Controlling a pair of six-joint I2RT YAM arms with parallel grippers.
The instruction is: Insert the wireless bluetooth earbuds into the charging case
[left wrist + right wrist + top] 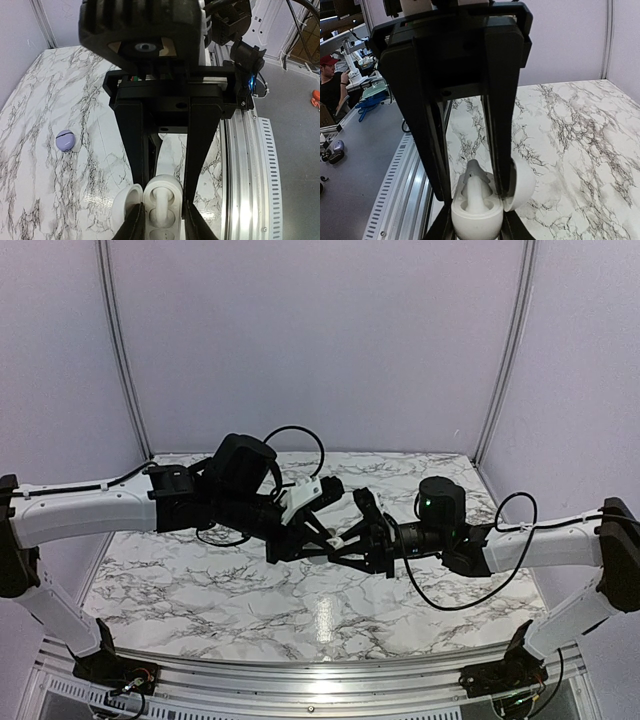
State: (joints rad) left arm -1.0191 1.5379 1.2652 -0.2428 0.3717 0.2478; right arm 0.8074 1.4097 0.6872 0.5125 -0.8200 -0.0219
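A white charging case (472,225) hangs above the marble table with its lid (522,187) swung open. My right gripper (472,192) is shut on it, with one finger between lid and body. A whitish earbud (476,192) stands in the case's well. In the left wrist view the same earbud (162,202) lies inside the case (162,192). My left gripper (165,192) stands over it, its fingers apart on either side and clear of the bud. From above, both grippers meet tip to tip at the case (345,538) over mid-table.
A small lilac rounded piece with a dark seam (65,140) lies on the marble table (200,590), off to one side. A perforated metal rail (250,175) runs along the table's near edge. Booth walls (320,340) close in the back and sides.
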